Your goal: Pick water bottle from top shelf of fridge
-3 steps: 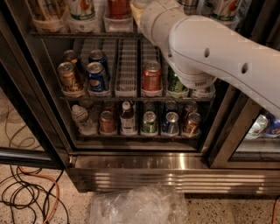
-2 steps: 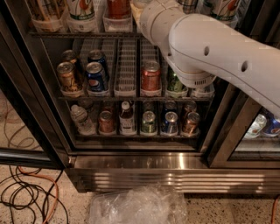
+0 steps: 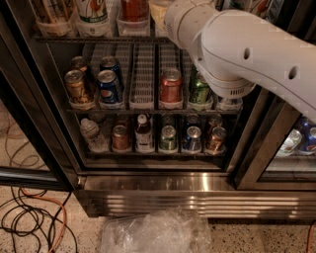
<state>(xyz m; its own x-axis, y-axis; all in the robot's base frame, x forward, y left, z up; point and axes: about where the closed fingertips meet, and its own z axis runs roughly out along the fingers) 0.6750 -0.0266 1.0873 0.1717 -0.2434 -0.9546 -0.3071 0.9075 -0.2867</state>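
So, the white arm (image 3: 247, 49) comes in from the right and reaches up to the top shelf (image 3: 98, 38) of the fridge (image 3: 49, 108). The gripper at its end is past the top edge, out of sight, so I can't tell its state or whether it holds anything. The top shelf is cut off: four container bottoms show left of the arm. The fourth, a pale one (image 3: 160, 12) touching the arm's end, could be the water bottle, can't tell. On the middle shelf there are four cans at left in two rows, one empty white tray (image 3: 143, 74), one red can (image 3: 171, 86), one green can (image 3: 200, 89) and one more mostly hidden under the arm. The bottom shelf's front row has one small clear bottle (image 3: 91, 134), one brown-drink bottle (image 3: 143, 133) and four cans. Below is the ribbed steel base (image 3: 158, 197). On the floor lie one crumpled plastic bag (image 3: 153, 232) and loose cables (image 3: 29, 217) at left.
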